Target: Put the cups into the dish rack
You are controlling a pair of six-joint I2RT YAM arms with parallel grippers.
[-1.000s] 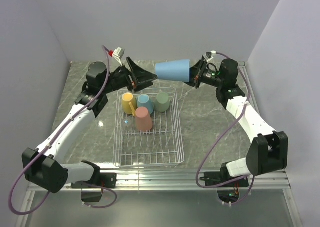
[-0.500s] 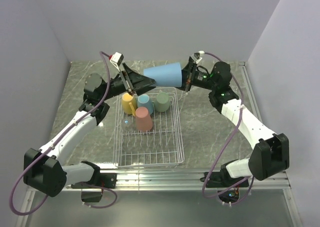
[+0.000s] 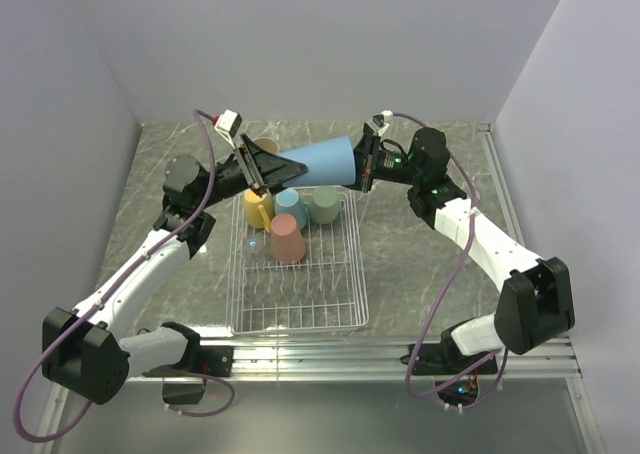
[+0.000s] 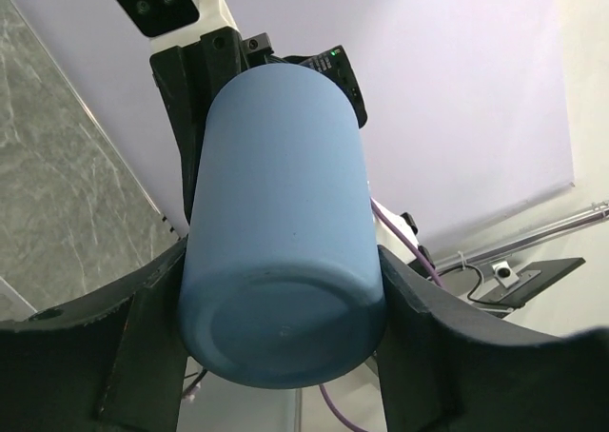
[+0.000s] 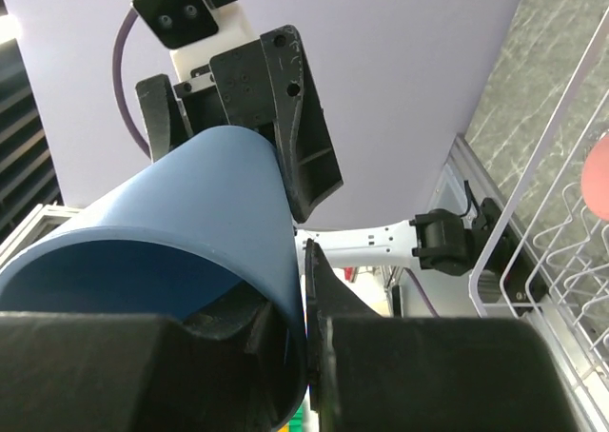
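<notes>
A blue cup hangs on its side in the air above the far edge of the dish rack. My right gripper is shut on its rim, one finger inside the cup and one outside. My left gripper is at the other end, its fingers pressed against both sides of the cup's base. In the rack stand a yellow mug, a light-blue mug, a green cup and a salmon cup. A beige cup shows behind the left gripper.
The white wire rack sits mid-table between the two arms, its near half bare of cups. Grey marbled tabletop lies to its right and left. Walls close the workspace at the back and sides. The rack's edge shows in the right wrist view.
The right arm carried the blue cup leftward to the left gripper. The left jaws, wide open before, have closed round the cup's base.
</notes>
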